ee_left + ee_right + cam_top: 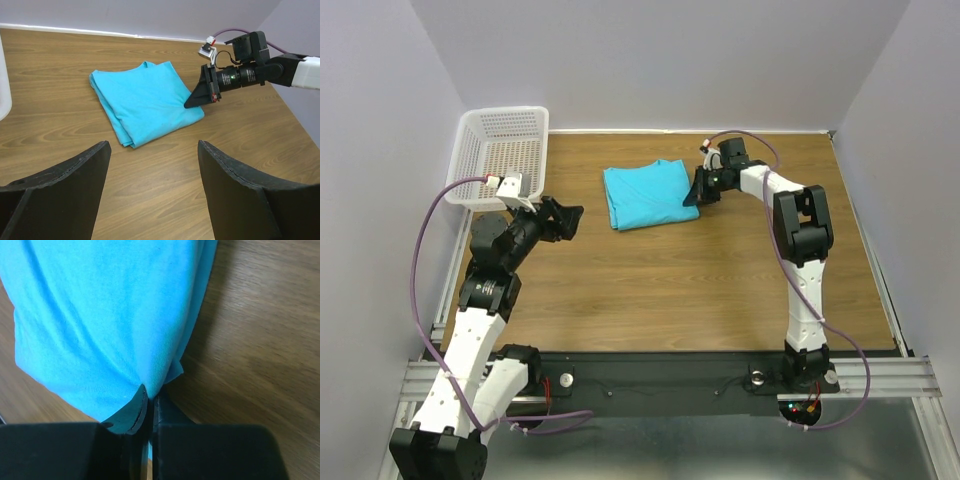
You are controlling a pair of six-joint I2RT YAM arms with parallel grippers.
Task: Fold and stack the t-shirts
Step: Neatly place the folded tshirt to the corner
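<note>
Folded turquoise t-shirt point(645, 193) lying flat on the wooden worktop point(670, 290), toward the far side, about mid-width. Over at its right edge, right hand point(692, 199) down low and clamped shut on a pinch of fabric by the near-right corner. From the wrist view, cloth bunched right up into the closed tips, no gap between them. Meanwhile left hand point(563, 218) well apart from the shirt, off to its left, spread wide and gripping nothing, hovering over bare wood and pointing toward the shirt. Also a white mesh basket point(505, 112) sitting in the far-left corner.
</note>
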